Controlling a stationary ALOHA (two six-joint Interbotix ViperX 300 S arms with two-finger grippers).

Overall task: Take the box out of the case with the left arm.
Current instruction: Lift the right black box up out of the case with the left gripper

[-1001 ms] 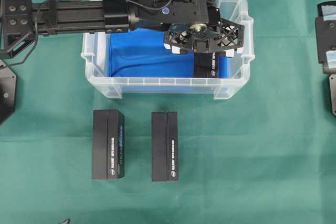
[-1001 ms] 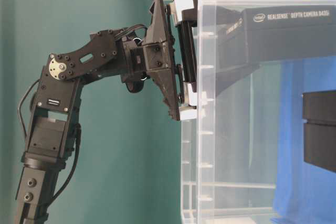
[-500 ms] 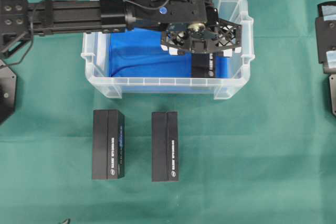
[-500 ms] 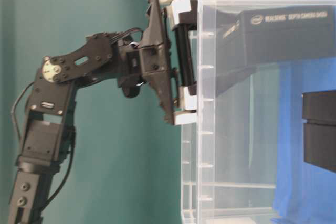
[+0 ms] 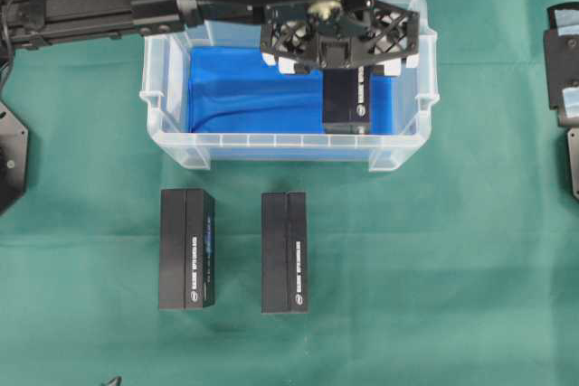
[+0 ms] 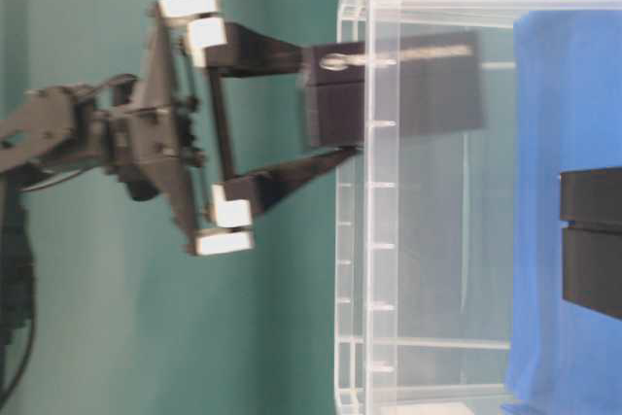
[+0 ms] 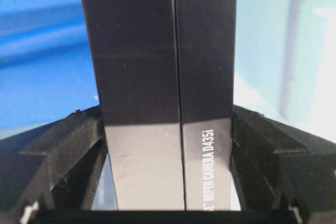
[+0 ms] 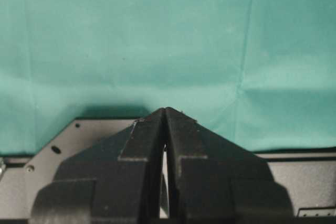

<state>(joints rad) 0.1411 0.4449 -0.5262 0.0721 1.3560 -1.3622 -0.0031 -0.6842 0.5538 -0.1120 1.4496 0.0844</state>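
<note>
Left end effector (image 5: 346, 53): over the upper right part of the case (image 5: 172, 137), fingers (image 7: 68, 150) clamped on both long sides of a black box (image 5: 347, 97). Wrist view confirms it: the box (image 7: 163, 93) fills the gap between the two pads, white lettering running along its right face.

Box position: in the overhead view it hangs below the end effector, inside the case outline, right of centre, above the blue lining (image 5: 244, 92). In the table-level view the box (image 6: 389, 89) sits partly past the clear wall of the case (image 6: 355, 240), straddling the rim line; whether it touches the wall I cannot tell, the view is blurred. The end effector (image 6: 335, 94) there lies to the left of the case, white pieces at the top and bottom of its frame.

Left arm (image 5: 109, 6): stretches across the upper left of the overhead frame.

Outside the case: two more black boxes on the green desk (image 5: 434, 277), lower left of frame, one (image 5: 186, 249) left of the other (image 5: 284, 252), apart, long sides parallel.

Right end effector (image 8: 165, 129): fingers pressed together, nothing between them, green cloth beyond.
</note>
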